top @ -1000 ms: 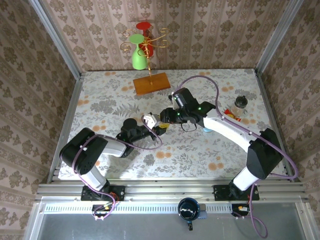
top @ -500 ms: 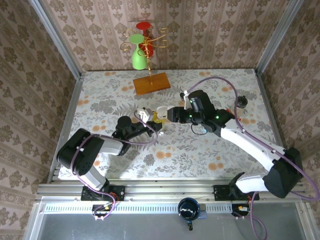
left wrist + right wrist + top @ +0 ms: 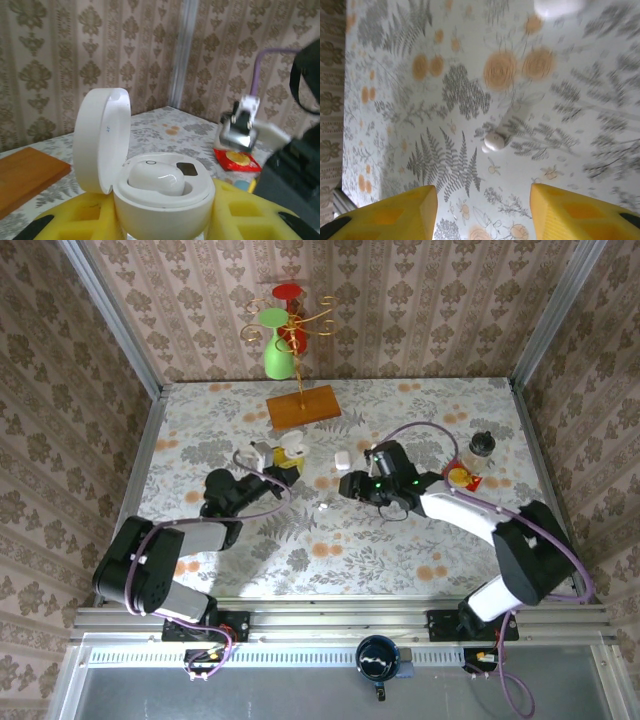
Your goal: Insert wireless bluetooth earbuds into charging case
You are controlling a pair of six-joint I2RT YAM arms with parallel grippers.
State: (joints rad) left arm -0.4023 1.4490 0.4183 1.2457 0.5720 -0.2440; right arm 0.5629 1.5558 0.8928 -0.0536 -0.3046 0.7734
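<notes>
Left gripper [image 3: 272, 455]: its yellow pads are closed on the charging case [image 3: 165, 200]. The lid is open, and one white earbud [image 3: 156, 179] is seated inside.
Right gripper [image 3: 485, 210]: the jaws stand apart and hold nothing, above the table [image 3: 400, 550].
Loose earbud [image 3: 494, 141]: white, it lies on the table under the right gripper, well apart from the case.
Step in hand: probably to pick up this bud.
Advice: centre the bud between the pads, descend straight and close softly, because the glossy bud may slip. Keep the case steady.
</notes>
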